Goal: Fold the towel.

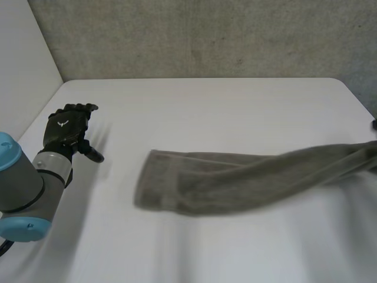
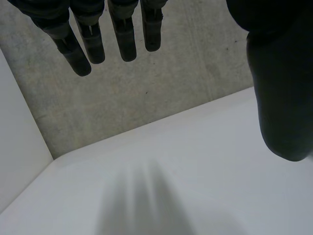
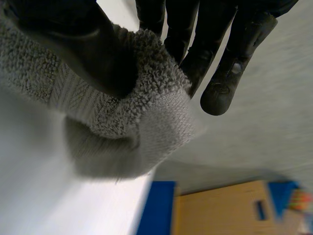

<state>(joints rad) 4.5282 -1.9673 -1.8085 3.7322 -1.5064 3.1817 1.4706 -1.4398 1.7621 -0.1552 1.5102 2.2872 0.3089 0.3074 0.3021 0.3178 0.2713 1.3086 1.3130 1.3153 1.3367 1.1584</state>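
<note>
Pinching one short end of the grey-brown terry-cloth towel (image 3: 146,112) between its thumb and fingers (image 3: 220,54), the black right hand (image 3: 83,44) sits at the right edge of the white table (image 1: 206,106). It holds that end bunched into a thick wad that looks raised clear of the table top. From there the cloth runs as a long, gathered band across the table's middle. Its free short end, with the woven border stripe, lies flat a little left of the table's centre. The black left hand (image 1: 68,127) hovers over the table's left side, well apart from the towel. Its fingers (image 2: 124,34) are straight, held away from the thumb, and nothing is in them. The towel looks light, thick and wholly limp, with a looped pile that should give good friction against the fingers, so slipping seems a small risk. It will not keep any shape, though: held by one wad it sags and ropes up rather than spreading. A clean fold would probably need the cloth laid out wide on the table first. After that, the best hold is likely the two corners of one short end, one per hand, near the firmer border stripe where the weave is flatter and easier to pinch. A single grip in the middle of the edge looks less suitable.
</note>
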